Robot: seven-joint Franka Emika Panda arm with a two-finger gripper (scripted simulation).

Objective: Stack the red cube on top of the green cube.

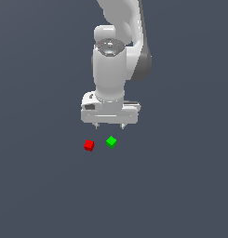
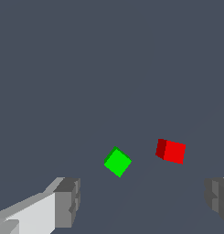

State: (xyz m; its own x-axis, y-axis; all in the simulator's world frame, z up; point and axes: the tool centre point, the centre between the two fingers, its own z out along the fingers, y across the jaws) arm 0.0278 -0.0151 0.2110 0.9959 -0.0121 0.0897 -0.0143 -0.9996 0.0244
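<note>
1. White and grey, the gripper [image 1: 110,125] hangs above the flat slate-coloured floor [image 1: 180,186] with its jaws spread wide apart — nothing sits between them and they touch nothing.
2. In the wrist view the two grey fingertips [image 2: 67,201] stand at opposite edges of the picture, with both cubes lying in the open span between and beyond them.
3. One red cube [image 1: 89,145] rests on the floor, below the gripper and slightly toward the exterior view's left of it.
4. One green cube [image 1: 111,142] rests on the floor just beside the red one, on the exterior view's right of it; the two are near each other but apart, not touching and not stacked.
5. The green cube sits turned corner-on to the exterior camera, the red cube [image 2: 171,151] less so; in the wrist view the green cube [image 2: 117,162] again shows as a diamond.
6. One arm [image 1: 120,28] is present — its upper links run out of the exterior view at the top, so the base is cut off.
7. The far fingertip in the wrist view is clipped by the picture's edge, and only the tips of the fingers peek below the hand in the exterior view.
</note>
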